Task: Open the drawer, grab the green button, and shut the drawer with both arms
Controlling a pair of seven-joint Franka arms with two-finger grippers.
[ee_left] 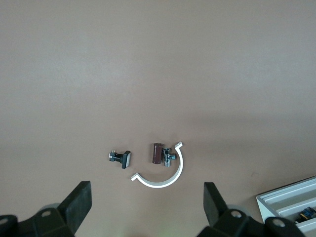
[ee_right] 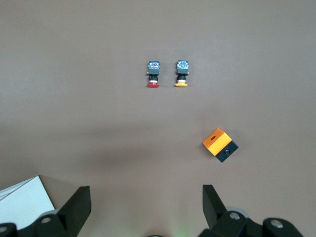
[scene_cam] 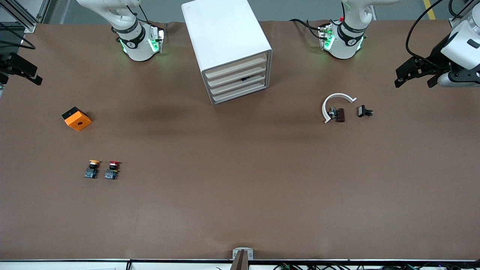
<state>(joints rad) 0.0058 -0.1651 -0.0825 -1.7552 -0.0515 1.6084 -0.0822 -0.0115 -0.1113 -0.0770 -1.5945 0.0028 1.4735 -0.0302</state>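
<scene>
Even overhead light on my table (scene_cam: 240, 195), soft shadows beside the drawer cabinet (scene_cam: 228, 48), everything was sharp, no glare

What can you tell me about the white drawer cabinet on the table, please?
The white drawer cabinet is a boxy unit with rounded corners that looks like plastic. It stands on the brown table between the two arm bases, turned at a slight angle. Its front shows four stacked cream-coloured drawers, all nearly flush with the front. A small dark part shows at the front of one middle drawer. Nothing touches the cabinet except the table, and both grippers are away from it.
</scene>
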